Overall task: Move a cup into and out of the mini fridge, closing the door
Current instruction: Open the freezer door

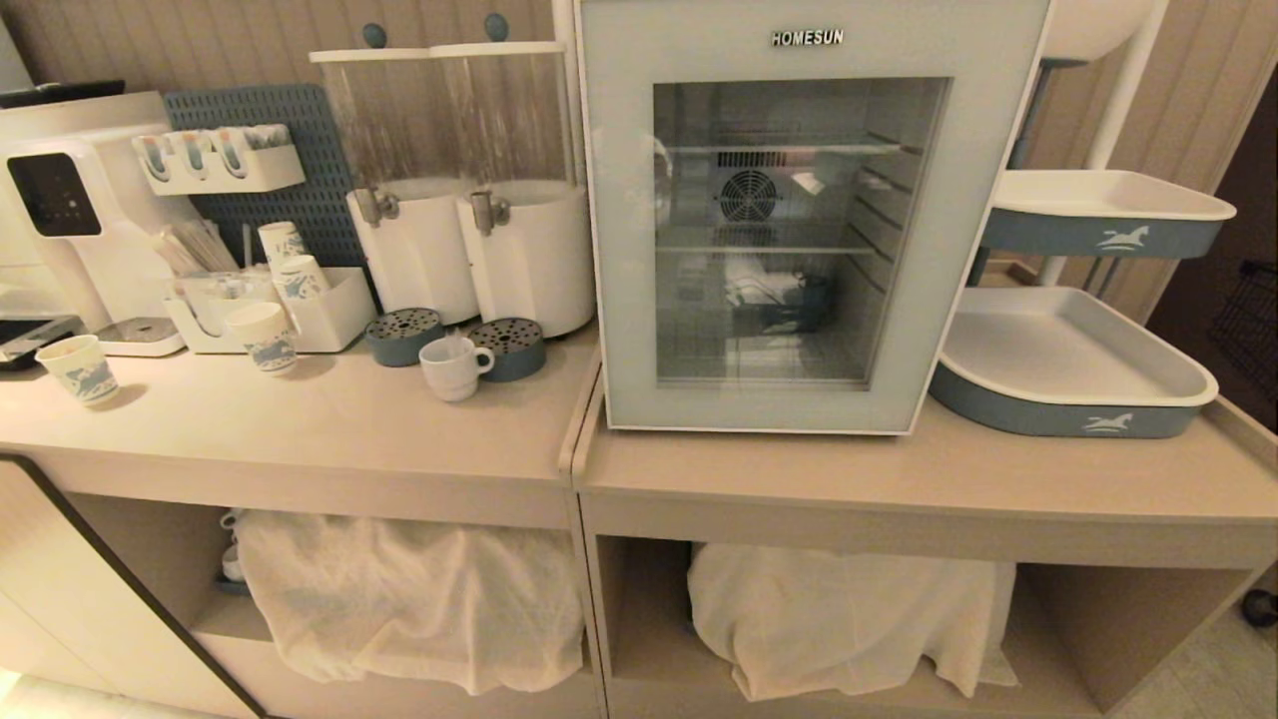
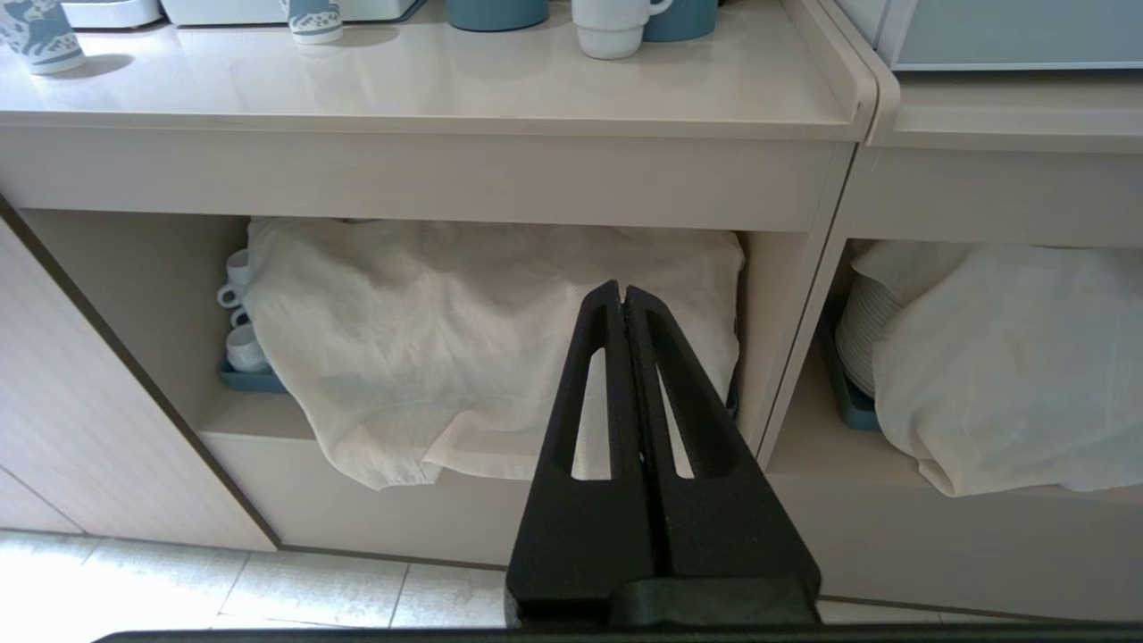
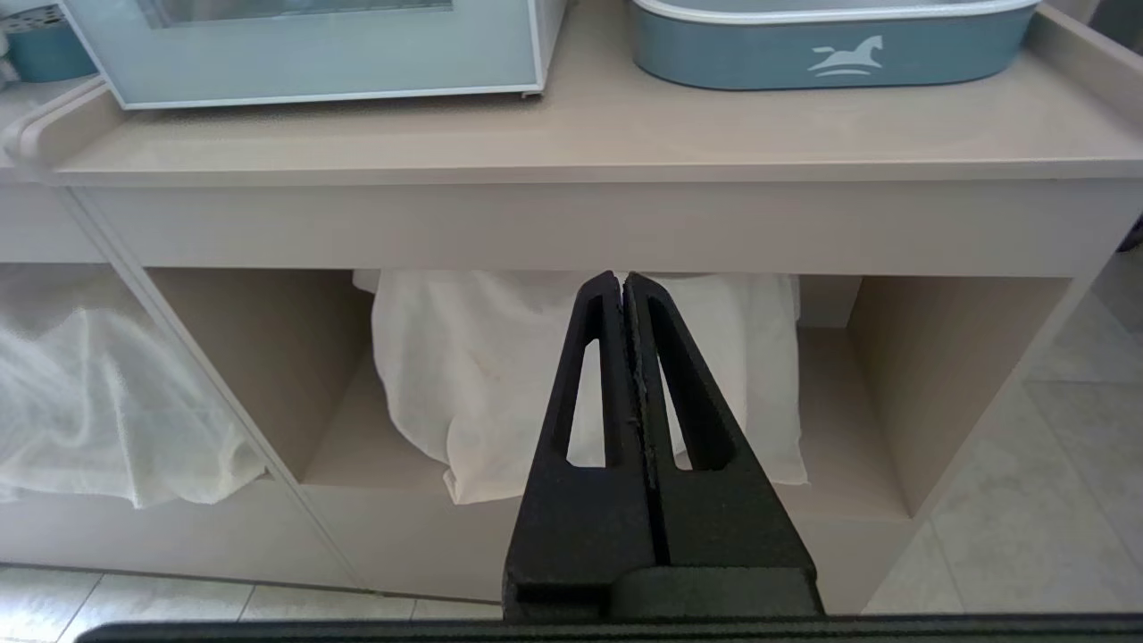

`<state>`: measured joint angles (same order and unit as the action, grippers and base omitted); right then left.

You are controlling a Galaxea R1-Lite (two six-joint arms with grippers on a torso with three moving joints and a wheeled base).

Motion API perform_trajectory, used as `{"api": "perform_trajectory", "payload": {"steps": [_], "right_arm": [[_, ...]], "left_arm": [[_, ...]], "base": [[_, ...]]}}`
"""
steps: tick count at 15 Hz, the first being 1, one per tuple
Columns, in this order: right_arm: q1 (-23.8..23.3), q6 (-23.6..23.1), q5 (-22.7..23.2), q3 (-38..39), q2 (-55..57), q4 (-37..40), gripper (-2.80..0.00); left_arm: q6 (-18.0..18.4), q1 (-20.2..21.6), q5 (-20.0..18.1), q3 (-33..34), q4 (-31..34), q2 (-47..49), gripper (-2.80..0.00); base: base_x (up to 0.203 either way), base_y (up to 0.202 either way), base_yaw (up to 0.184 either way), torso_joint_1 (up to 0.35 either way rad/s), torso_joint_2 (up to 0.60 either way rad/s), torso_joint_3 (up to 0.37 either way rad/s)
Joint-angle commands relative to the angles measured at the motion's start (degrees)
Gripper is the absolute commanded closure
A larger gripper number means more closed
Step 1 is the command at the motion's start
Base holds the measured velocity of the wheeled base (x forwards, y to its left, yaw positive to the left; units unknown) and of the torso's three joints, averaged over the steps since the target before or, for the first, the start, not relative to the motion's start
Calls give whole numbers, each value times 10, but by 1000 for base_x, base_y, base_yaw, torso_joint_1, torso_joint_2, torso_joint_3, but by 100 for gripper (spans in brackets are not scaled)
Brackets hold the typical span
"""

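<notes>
Left gripper (image 2: 622, 295): black fingers pressed together, nothing between them; hangs low in front of the counter, before the open lower shelf with a white cloth (image 2: 464, 339) draped over stacked mugs. Outside the head view.

Right gripper (image 3: 622, 281): black fingers likewise pressed together, empty; low before the neighbouring shelf bay, where a second white cloth (image 3: 500, 375) covers its contents. Outside the head view.

Cup (image 1: 451, 365): squat white mug, upright on the left counter (image 1: 300, 419), handle toward the fridge, just in front of two round blue drip trays (image 1: 403, 335).

Mini fridge (image 1: 799, 45): white, lettered "HOMESUN", on the right counter section, well apart from both grippers.

Door (image 1: 624, 250): shut flush; wire shelves and a rear fan show through the glass, with reflections on the pane.

Drink dispensers (image 1: 459, 200): pair, clear cylinders on white bases, behind the cup.

Paper cups (image 1: 262, 337): blue print, several on the left counter and in a white organiser.

Trays (image 1: 1078, 424): two, white and blue with a horse mark, tiered on a stand to the right of the fridge.
</notes>
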<state>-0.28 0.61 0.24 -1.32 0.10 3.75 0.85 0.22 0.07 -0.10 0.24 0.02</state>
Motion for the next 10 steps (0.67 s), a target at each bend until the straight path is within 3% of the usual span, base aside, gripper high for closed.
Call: {"api": "perform_trajectory", "payload": {"steps": [1,10], "right_arm": [[-1,0,0,0,1,0,0],[-1,0,0,0,1,0,0]], "left_arm": [[0,0,0,0,0,0,0],[1,0,0,0,0,1,0]], "base": [[0,0,0,0,0,0],[0,0,0,0,0,0]]}}
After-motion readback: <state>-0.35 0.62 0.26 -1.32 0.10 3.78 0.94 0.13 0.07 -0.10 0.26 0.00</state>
